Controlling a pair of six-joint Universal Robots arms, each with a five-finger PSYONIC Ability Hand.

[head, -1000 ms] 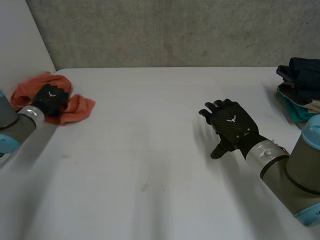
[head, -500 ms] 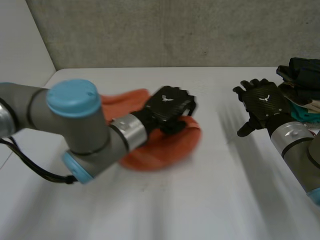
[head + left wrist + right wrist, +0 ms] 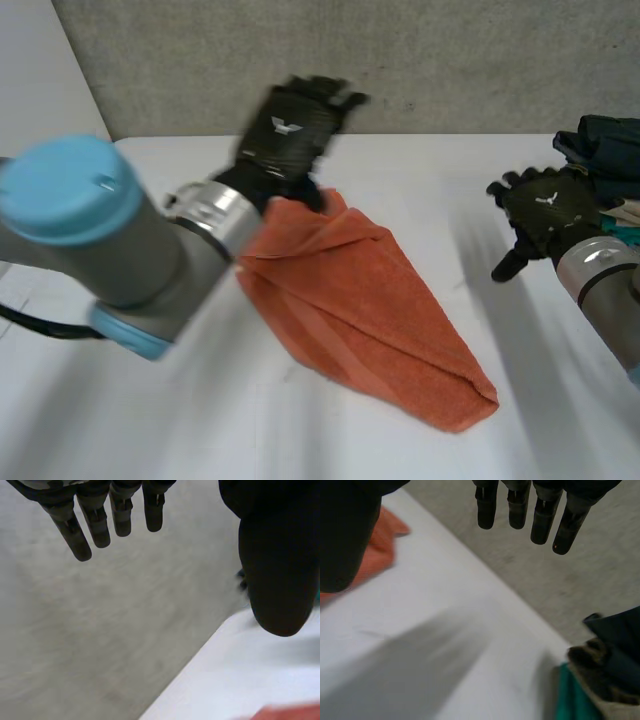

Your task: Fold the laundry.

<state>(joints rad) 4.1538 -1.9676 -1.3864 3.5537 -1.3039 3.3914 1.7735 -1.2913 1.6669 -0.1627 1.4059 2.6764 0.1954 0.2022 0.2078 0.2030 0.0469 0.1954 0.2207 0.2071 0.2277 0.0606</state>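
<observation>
now | one orange towel [image 3: 370, 310] on table [image 3: 200, 430] | left hand [image 3: 285, 135] fingers released | right hand [image 3: 545, 210] fingers released | one clothes pile [image 3: 605, 155]

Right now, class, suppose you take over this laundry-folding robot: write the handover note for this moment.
Left hand: open, fingers straight, raised over the far end of the towel.
Right hand: open, empty, beside the pile of clothes at the right edge of the table.
Towel lies bunched in a long wedge mid-table.
Done: towel not yet folded.
Left: spread the towel flat, then fold it.
</observation>
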